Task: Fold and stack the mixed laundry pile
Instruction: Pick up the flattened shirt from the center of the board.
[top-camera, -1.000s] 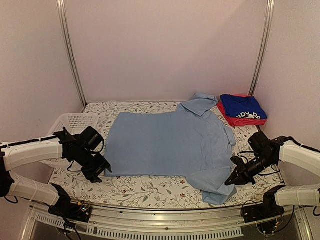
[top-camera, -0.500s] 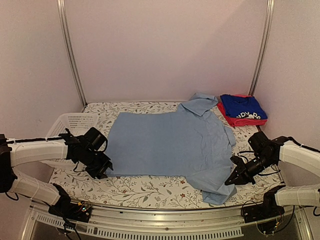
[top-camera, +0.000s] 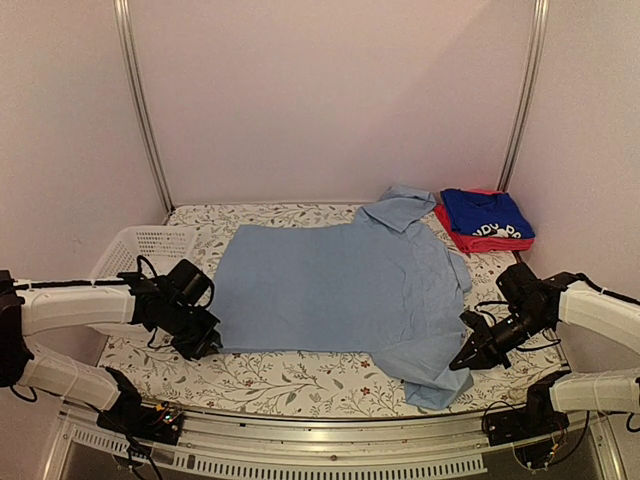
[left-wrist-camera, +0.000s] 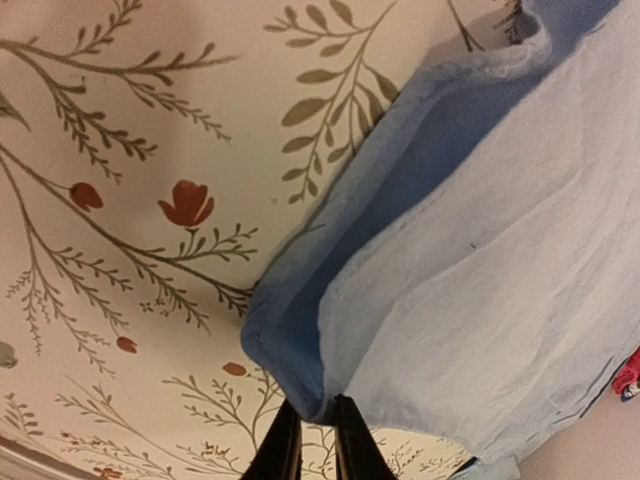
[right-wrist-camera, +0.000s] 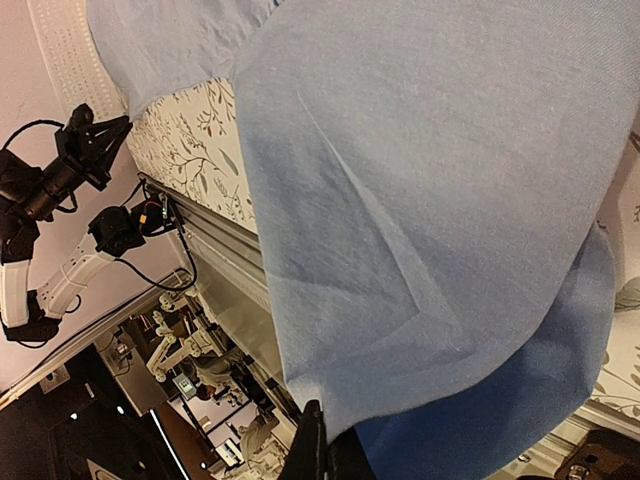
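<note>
Top view: the light-blue shirt (top-camera: 340, 285) lies spread on the bench (top-camera: 300, 375), between the left fingers (top-camera: 207, 345) and the right fingers (top-camera: 460, 363). Left wrist view: the left fingers are clamped on its hem corner. Right wrist view: the right fingers are together, pinching its edge.

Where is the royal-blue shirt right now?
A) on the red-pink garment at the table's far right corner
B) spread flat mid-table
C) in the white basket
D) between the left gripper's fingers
A: the royal-blue shirt lies folded on the red-pink garment at the far right corner, away from the basket.
</note>
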